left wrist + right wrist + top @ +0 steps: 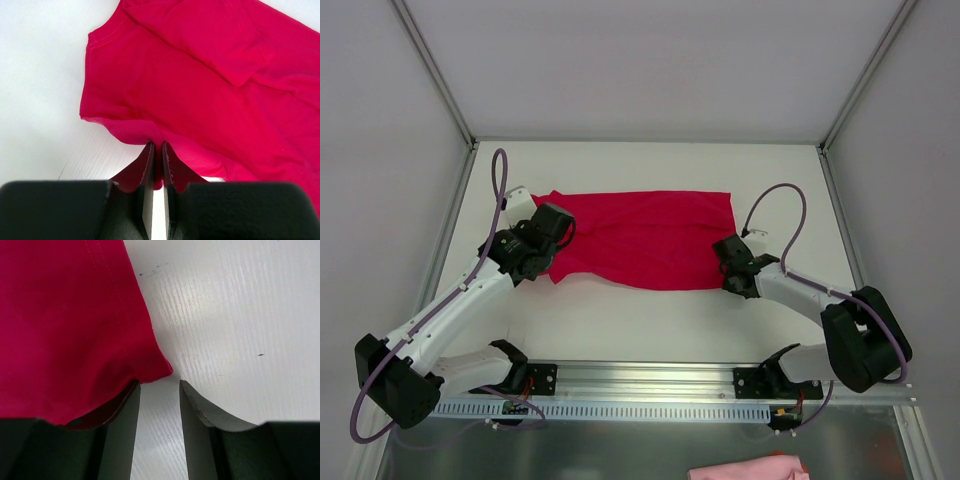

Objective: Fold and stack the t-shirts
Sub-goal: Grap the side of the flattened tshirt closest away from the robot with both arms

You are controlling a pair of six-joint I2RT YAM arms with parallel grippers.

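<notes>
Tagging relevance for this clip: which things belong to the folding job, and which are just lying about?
Job:
red t-shirt, spread on the table
left claw, pinching its edge
right claw, open at its corner

Lying about:
pink cloth, off the table past the metal rail; what it is, unclear

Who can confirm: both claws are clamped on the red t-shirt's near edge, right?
Not quite. Only the left claw is clamped on the near edge of the t-shirt. The right claw is open, with the table showing in its gap, per the right wrist view.
</notes>
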